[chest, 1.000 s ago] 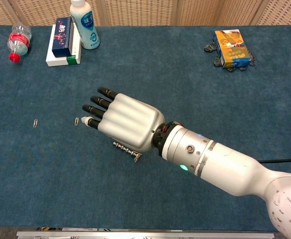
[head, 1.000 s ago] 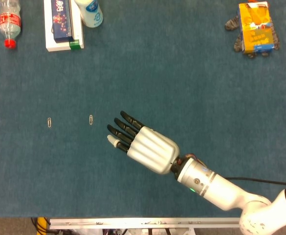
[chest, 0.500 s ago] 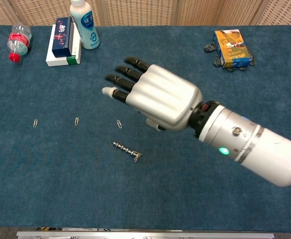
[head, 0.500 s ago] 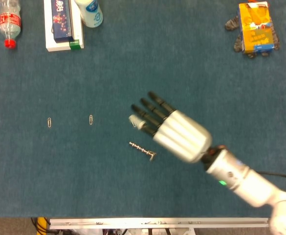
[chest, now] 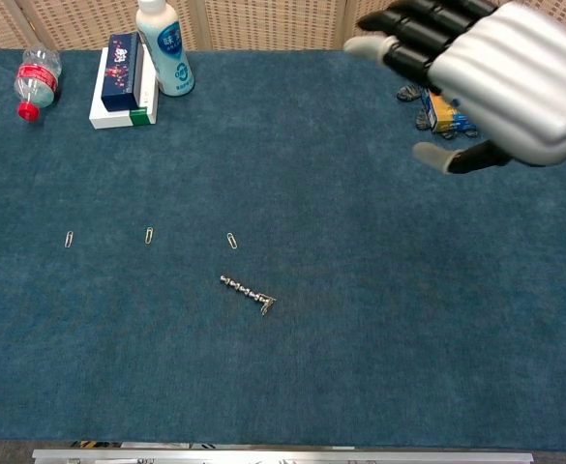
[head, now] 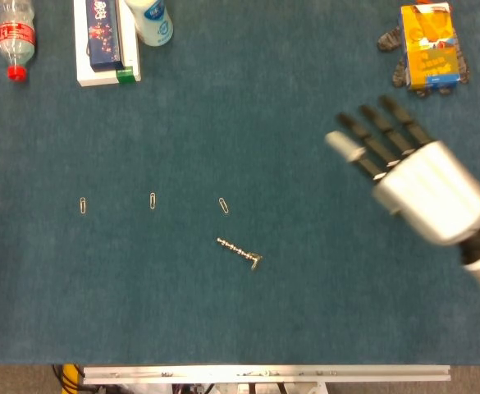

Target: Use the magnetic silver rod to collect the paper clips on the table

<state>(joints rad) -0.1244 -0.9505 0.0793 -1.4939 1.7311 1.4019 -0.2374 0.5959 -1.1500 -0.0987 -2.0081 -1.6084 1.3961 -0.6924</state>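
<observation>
Far left back edge: one clear bottle (head: 16, 39) with red cap, lying down; next to it one white box (head: 107, 45) with a dark blue box (chest: 120, 71) on top, green bit at its near end; one white bottle (chest: 163, 46) with blue label just right of those, touching or nearly touching.

Three paper clips on the blue table (head: 223, 123), in a rough row, apart from each other: left clip (head: 83, 205); middle clip (head: 153, 199); right clip (head: 223, 205); all loose on the cloth, none on the rod.

One magnetic silver rod (head: 239, 252) lying flat just near-right of the right clip, not touching it; beaded look; long axis diagonal, far-left to near-right in the head view; the near-right end has a small bent or clumped bit, can't tell what.

One right hand (head: 412, 176) raised above the table's right side, well apart from rod and clips; fingers (head: 369, 139) straight and spread, thumb out, holding nothing; back of hand toward the cameras.

One orange-and-blue box (head: 429, 45) far right back, sitting on something dark.

Left hand only just seen, fingertips at the far left edge of the head view.
</observation>
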